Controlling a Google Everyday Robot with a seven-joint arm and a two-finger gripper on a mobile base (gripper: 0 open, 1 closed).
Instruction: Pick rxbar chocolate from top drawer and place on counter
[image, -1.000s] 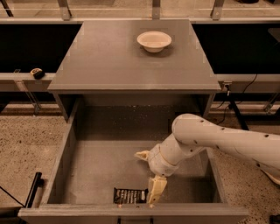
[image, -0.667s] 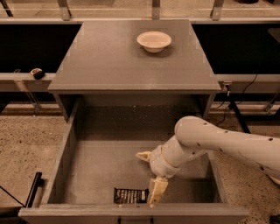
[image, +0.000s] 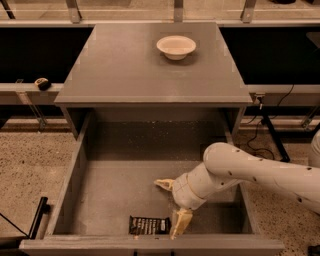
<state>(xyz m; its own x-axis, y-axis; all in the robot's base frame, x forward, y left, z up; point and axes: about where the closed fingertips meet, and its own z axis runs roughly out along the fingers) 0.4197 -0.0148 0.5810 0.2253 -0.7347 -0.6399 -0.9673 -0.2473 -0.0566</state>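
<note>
- since a second ago, the gripper (image: 165, 209) has slid a tiny bit lower, closer to the front of the top drawer (image: 75, 180), and the white arm (image: 260, 172) has dipped a little with it.
- the rxbar chocolate (image: 149, 225) has not moved. it lies flat on the drawer floor, right by the front wall, near the middle.
- the gripper is down inside the drawer, just right of the bar.
- its fingers (image: 181, 220) are spread wide apart, and nothing is held between them.
- one finger points left, farther back than the bar. the other points down to the front, and its tip is right at the bar's right end. i cannot tell if it touches the wrapper.
- the drawer is pulled out, and its black handle (image: 37, 217) shows at the middle of the front.
- the counter (image: 150, 75) is above and behind the open drawer. a white bowl (image: 176, 46) sits on it near the back, well apart from the bar.
- the arm comes in from the right, over the drawer's right wall.
</note>
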